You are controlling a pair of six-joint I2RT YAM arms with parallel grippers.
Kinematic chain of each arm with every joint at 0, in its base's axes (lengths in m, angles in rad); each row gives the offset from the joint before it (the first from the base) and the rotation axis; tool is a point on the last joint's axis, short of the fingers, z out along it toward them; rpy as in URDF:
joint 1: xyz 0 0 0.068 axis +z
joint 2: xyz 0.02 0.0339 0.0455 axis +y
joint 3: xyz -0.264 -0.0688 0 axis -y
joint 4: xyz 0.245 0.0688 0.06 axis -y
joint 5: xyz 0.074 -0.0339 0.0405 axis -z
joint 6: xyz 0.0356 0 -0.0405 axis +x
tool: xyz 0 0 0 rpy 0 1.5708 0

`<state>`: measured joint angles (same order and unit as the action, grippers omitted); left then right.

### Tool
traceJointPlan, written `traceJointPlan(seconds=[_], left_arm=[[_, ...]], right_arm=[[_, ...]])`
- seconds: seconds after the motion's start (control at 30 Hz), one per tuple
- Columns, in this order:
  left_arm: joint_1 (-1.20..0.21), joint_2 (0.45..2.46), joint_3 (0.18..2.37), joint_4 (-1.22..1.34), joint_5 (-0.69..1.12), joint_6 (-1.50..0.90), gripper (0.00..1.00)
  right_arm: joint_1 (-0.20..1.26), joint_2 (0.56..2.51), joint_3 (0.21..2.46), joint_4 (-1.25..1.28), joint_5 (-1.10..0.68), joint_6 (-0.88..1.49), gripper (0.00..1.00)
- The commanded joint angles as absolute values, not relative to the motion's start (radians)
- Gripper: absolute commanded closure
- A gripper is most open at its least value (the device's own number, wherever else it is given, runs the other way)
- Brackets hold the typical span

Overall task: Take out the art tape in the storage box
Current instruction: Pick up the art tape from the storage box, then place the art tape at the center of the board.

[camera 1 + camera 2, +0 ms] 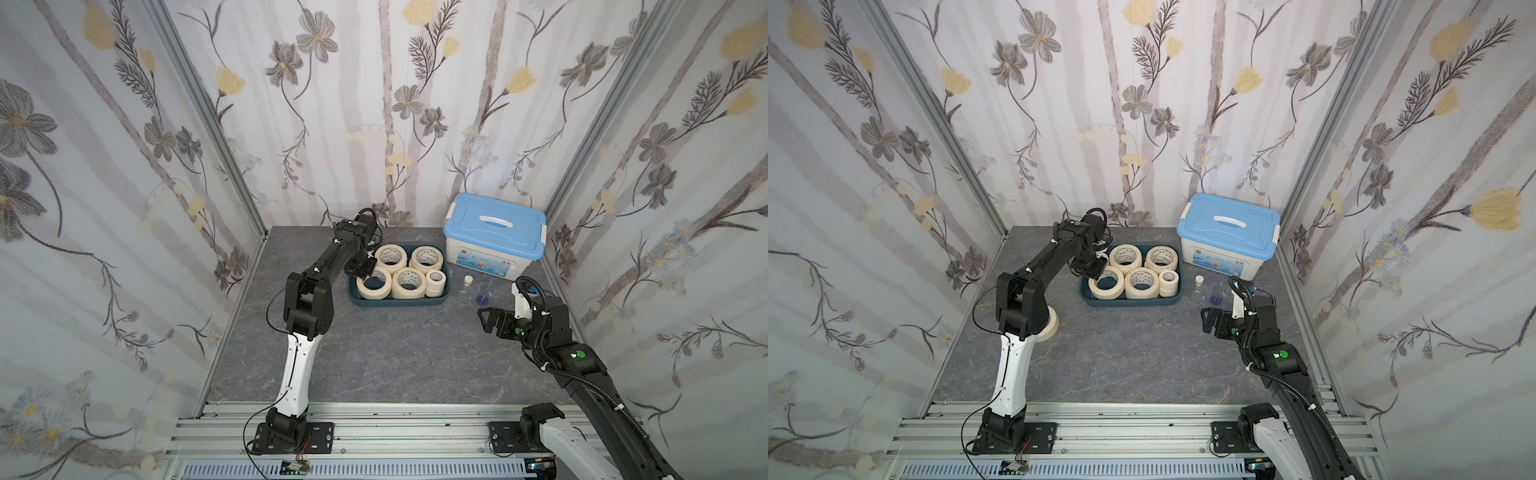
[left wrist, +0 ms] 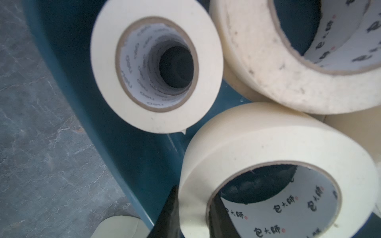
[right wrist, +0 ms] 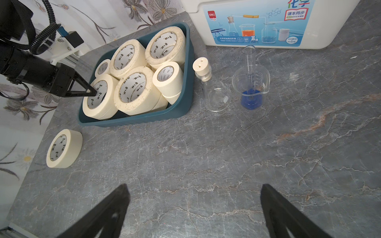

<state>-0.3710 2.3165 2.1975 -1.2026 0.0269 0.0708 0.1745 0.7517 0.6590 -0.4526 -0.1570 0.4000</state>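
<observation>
The dark teal storage box point(image 1: 399, 302) point(image 3: 144, 119) holds several cream art tape rolls, large ones and a stack of small ones point(image 3: 168, 80). My left gripper point(image 2: 193, 214) point(image 1: 365, 270) is shut on the wall of the large roll point(image 2: 278, 148) point(image 1: 374, 284) at the box's front left corner, one finger inside its core and one outside. That roll sits tilted in the box. Another large roll point(image 3: 64, 151) point(image 1: 1050, 326) lies on the table left of the box, partly hidden behind the left arm in a top view. My right gripper point(image 3: 193, 206) point(image 1: 484, 318) hangs open over bare table at the right.
A white tub with a light-blue lid point(image 1: 494, 235) stands at the back right. Between it and my right gripper are a glass flask with a stopper point(image 3: 216, 96) and a beaker holding blue liquid point(image 3: 251, 88). Patterned walls close three sides.
</observation>
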Motion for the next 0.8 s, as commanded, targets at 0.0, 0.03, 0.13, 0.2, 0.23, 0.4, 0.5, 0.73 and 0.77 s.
traceJointPlan(seconds=[0.0,0.03,0.13,0.2,0.23,0.4,0.5,0.73,0.77], left_arm=[[-0.371,2.279,2.197,-1.189,0.066,0.059,0.86],[-0.371,2.269,2.197,-1.192,0.064,0.055,0.86],[-0.371,2.234,2.189,-1.192,0.066,0.036,0.87],[-0.370,2.210,2.185,-1.195,0.064,0.022,0.88],[-0.370,2.195,2.182,-1.197,0.060,0.015,0.88],[-0.371,2.103,2.119,-1.183,0.046,-0.030,0.89],[-0.367,2.029,2.044,-1.154,0.053,-0.060,0.89],[-0.356,1.874,1.850,-1.115,0.069,-0.116,0.89],[-0.354,1.853,1.821,-1.111,0.066,-0.121,0.89]], right_arm=[[0.175,0.749,0.666,-0.449,-0.150,0.404,0.00],[0.176,0.748,0.667,-0.450,-0.150,0.404,0.00],[0.176,0.743,0.665,-0.451,-0.152,0.405,0.00],[0.175,0.741,0.665,-0.450,-0.153,0.407,0.00],[0.175,0.738,0.665,-0.451,-0.152,0.408,0.00],[0.175,0.726,0.661,-0.451,-0.156,0.412,0.00],[0.176,0.718,0.660,-0.451,-0.159,0.413,0.00],[0.175,0.713,0.661,-0.452,-0.165,0.420,0.00],[0.176,0.712,0.661,-0.453,-0.167,0.421,0.00]])
